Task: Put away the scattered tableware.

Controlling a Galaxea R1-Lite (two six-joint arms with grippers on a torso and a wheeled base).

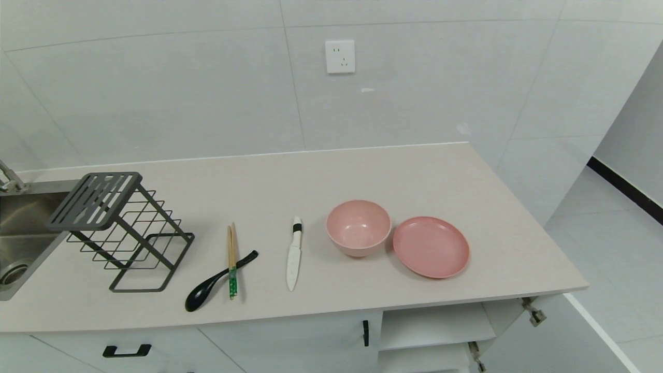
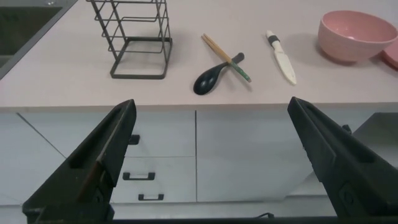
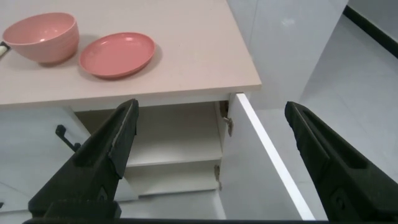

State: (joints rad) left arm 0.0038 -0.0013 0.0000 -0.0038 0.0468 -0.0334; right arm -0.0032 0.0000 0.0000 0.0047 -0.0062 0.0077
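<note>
On the beige countertop (image 1: 290, 181) lie a pink bowl (image 1: 358, 227), a pink plate (image 1: 431, 246) touching its right side, a white knife (image 1: 294, 253), a pair of wooden chopsticks (image 1: 232, 260) and a black spoon (image 1: 217, 281) crossed under them. My left gripper (image 2: 211, 155) is open, held above and in front of the counter edge, facing the spoon (image 2: 214, 73), chopsticks (image 2: 225, 57) and knife (image 2: 281, 56). My right gripper (image 3: 211, 155) is open too, in front of the open cabinet, with the bowl (image 3: 42, 37) and plate (image 3: 117, 54) beyond it.
A black wire rack (image 1: 116, 228) stands at the counter's left, beside a steel sink (image 1: 20, 233). Under the counter's right end a cabinet door (image 3: 270, 162) hangs open, showing white shelves (image 3: 168, 146). Drawers with black handles (image 2: 139, 176) sit below the left part.
</note>
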